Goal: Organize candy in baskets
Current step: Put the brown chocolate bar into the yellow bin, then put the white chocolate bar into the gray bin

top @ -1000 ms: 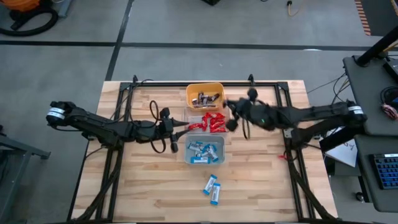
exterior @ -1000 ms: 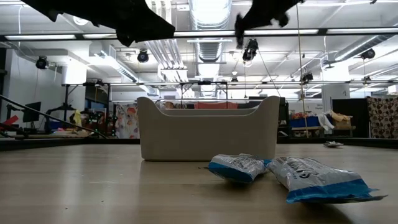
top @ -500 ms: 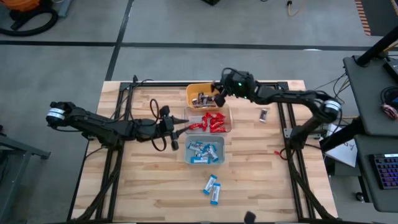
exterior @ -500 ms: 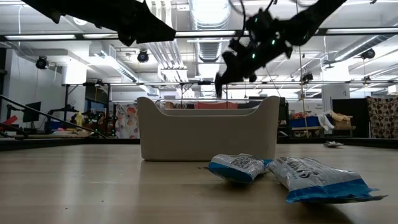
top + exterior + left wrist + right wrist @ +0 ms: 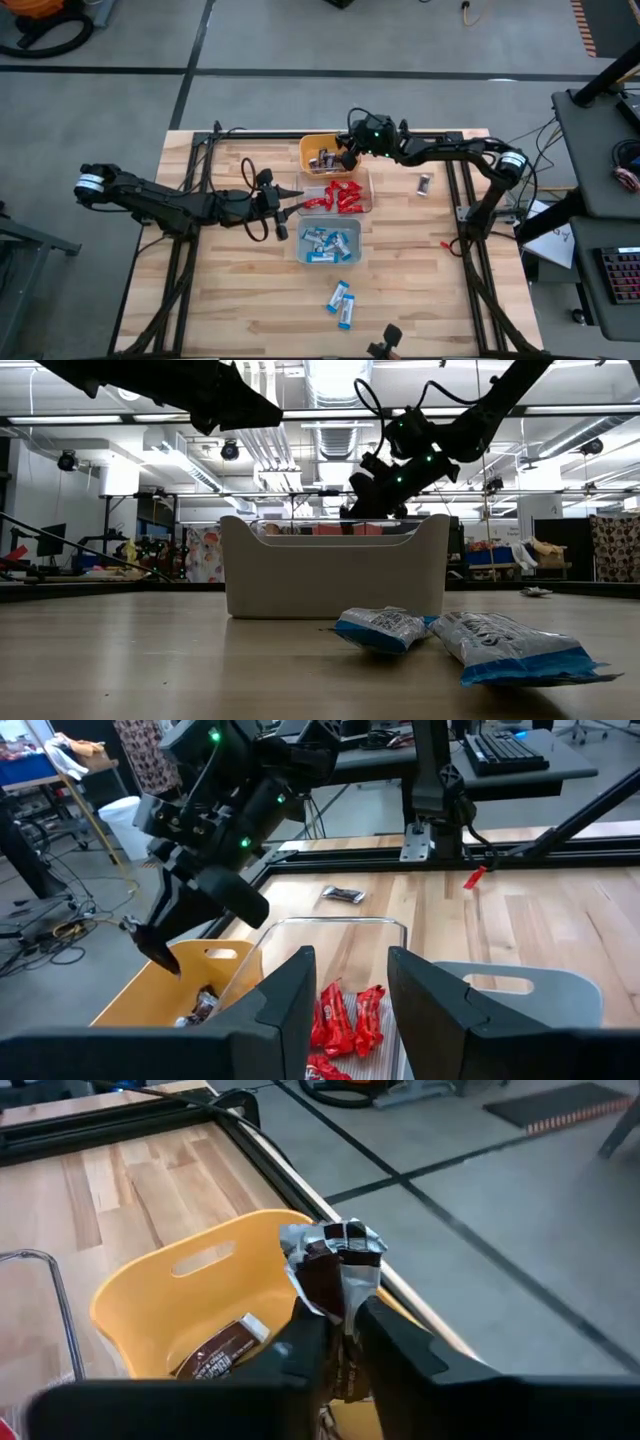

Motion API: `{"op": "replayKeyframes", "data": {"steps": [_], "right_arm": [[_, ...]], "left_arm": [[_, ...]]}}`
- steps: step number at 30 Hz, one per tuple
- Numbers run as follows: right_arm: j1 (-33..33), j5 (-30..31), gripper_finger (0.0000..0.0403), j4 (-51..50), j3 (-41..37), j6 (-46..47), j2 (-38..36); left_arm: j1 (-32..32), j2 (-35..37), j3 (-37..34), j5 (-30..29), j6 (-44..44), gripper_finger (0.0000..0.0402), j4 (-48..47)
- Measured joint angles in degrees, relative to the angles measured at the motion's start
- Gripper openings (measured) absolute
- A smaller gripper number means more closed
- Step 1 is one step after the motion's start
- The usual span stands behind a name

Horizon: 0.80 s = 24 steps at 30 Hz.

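One dark bar sits pinched in our right gripper above the yellow basket's inside; released here, it should fall in. Our left gripper waits, gaping, empty.

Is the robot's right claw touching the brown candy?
Touching. In the right wrist view, the brown candy sticks up from between the right gripper fingers, which pinch its lower end above the yellow basket.

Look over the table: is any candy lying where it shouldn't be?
Yes. Two blue-and-white bars lie loose on the wood, nearer the front edge than the grey bin. One dark bar lies alone by the right arm's side. The right gripper holds a dark bar above the yellow bin.
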<state>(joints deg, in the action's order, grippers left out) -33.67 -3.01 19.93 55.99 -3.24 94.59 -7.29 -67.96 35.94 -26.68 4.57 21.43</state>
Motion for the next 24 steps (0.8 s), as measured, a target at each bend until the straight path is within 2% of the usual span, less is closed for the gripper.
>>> {"op": "replayKeyframes", "data": {"steps": [6,11,15,19,24], "right_arm": [[-0.02,0.0,0.0138,-2.63,0.0,2.73,-0.85],[-0.02,0.04,0.0179,-10.1,0.0,5.32,-5.7],[-0.01,0.15,0.0189,-22.42,0.0,11.62,-13.12],[0.49,0.18,0.0183,-41.31,0.91,17.99,-21.23],[6.4,0.11,0.0172,-57.57,1.07,23.49,-29.65]], "left_arm": [[0.0,0.0,0.0,0.02,-0.83,0.0111,0.0],[-0.18,0.0,0.0,0.17,-3.8,0.0111,-0.17],[-0.87,0.0,-0.02,0.2,-6.68,0.0111,-1.57],[-1.54,-0.35,-0.09,0.27,-8.28,0.0111,-2.15],[-1.77,-1.45,-0.09,0.31,-8.97,0.0111,-1.8]]}}
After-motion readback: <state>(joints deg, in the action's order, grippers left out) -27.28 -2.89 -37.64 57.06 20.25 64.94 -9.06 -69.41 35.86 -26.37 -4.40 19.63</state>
